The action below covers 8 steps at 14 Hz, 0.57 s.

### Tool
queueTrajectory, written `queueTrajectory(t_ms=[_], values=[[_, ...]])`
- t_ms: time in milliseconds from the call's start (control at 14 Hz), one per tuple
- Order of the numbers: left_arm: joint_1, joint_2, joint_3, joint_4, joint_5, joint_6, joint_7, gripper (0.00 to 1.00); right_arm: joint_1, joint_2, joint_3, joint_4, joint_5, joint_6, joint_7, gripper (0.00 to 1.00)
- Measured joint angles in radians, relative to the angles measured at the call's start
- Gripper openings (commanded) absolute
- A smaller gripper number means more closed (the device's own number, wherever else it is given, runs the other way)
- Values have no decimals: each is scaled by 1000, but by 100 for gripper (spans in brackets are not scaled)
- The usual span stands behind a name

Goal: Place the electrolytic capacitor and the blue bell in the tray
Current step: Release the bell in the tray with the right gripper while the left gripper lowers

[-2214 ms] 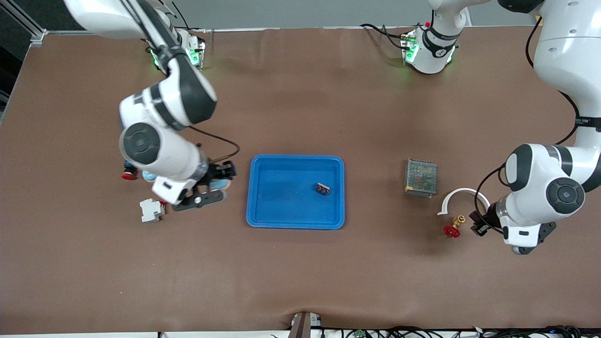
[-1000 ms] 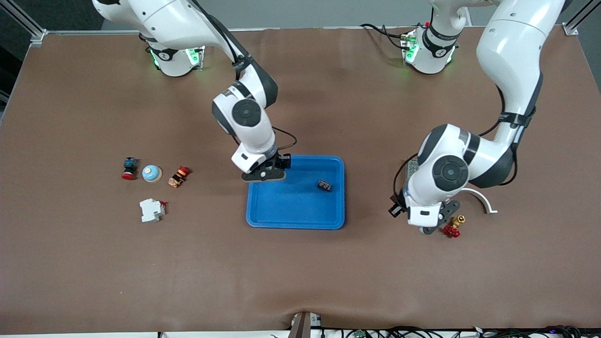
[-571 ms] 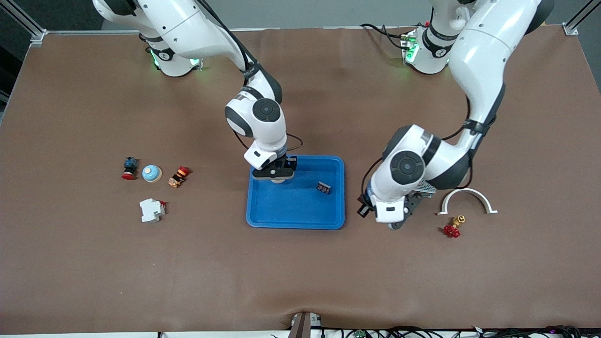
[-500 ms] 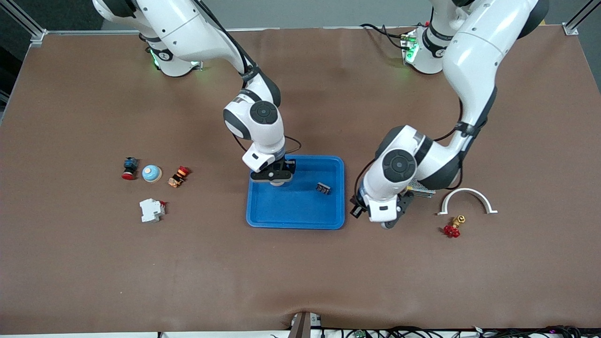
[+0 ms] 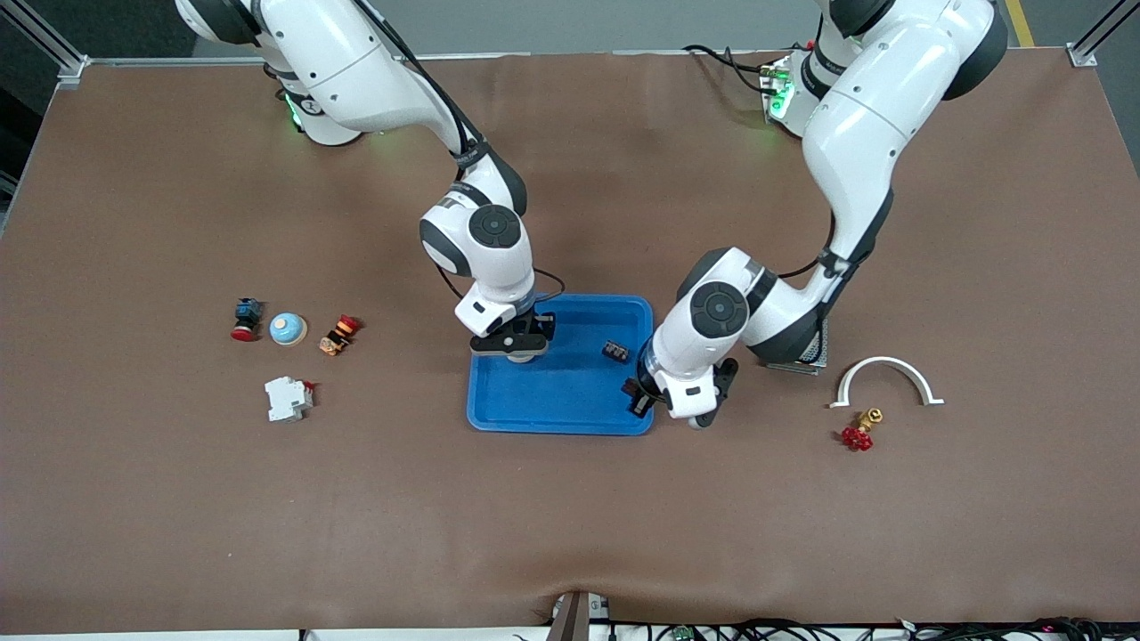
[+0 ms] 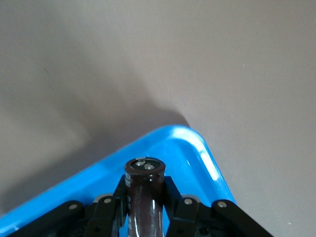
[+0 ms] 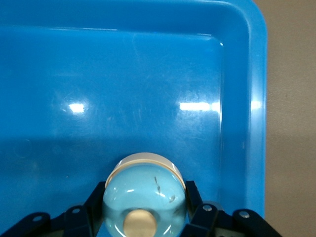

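moved since earlier: left gripper (image 5: 639, 399) has come from the table at the left arm's end over to the tray (image 5: 570, 396); right gripper (image 5: 512, 345) has come from over the table at the right arm's end to the tray, and lower.
left gripper: it hangs over the tray's edge at the left arm's end, close to the near corner; fingers clamped on the electrolytic capacitor (image 6: 144, 170).
electrolytic capacitor: dark brown glossy cylinder, flat top with two small metal terminals, standing up between the fingers.
right gripper: over the tray's floor at the right arm's end, toward the far rim; fingers closed around the blue bell (image 7: 144, 197).
blue bell: pale blue shiny dome, cream button on top, cream rim around the base, some small dark marks.
tray: bright blue, shallow, rounded corners, raised rim; a small dark part (image 5: 614, 351) lies inside, near the left gripper.
on table, right arm's end: second bell (image 5: 288, 328), between a red-capped button (image 5: 245, 319) and an orange switch (image 5: 339, 334); white breaker (image 5: 287, 398) nearer to the camera.
on table, left arm's end: white curved clamp (image 5: 883, 378), red valve (image 5: 859, 434).
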<state>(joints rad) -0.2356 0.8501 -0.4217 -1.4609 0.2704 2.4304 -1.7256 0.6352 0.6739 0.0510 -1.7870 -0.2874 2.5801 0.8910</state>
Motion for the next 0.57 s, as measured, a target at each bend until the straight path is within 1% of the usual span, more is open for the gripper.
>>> queueTrajectory(t_ms=[71,143,571], values=[[-15,9,7,4,0,16,-15,0,0,1,0,0,-1,0,0,79],[-30,15,17,8,0,23,-29,0,0,2,0,1,-2,0,0,100],[-127,45,84,37,0,35,-82,0,4,0,5,18,-6,-13,-1,100]])
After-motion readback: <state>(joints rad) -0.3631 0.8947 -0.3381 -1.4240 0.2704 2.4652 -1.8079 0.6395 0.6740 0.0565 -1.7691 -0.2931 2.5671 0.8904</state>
